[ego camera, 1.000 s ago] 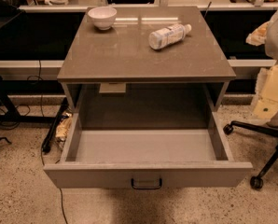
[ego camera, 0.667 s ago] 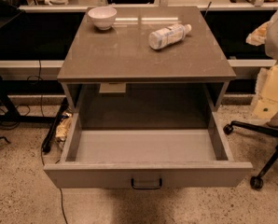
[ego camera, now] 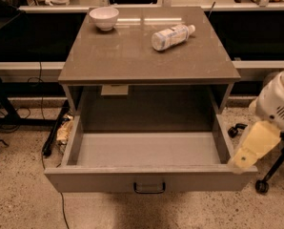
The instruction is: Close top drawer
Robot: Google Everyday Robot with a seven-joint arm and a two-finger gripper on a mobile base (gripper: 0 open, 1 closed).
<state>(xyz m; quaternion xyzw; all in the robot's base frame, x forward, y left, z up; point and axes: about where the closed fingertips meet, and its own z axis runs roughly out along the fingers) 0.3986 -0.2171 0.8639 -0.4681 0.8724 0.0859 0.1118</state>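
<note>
Grey-brown top drawer sat pulled all the way out toward the camera, flat front panel nearest. Dark bar handle at the panel's centre, nothing on it. Grey inside showed nothing in it.

Gripper was at the drawer's right front corner, its pale yellow tip at or just over the top edge of the front panel. Couldn't tell if it touched. Couldn't tell if it was open or closed either: only one pale piece showed, hanging off the white arm at the right edge.

Further back, the cavity under the bench top was dark and open. On the bench: a plastic bottle lying on its side, and a white bowl upright near the far left corner, well apart from it.

Progress, my read: none of the closing was done and the full travel was left. The approach was still under way. What remained after that was pushing the front panel straight back until it sat flush under the bench top.
</note>
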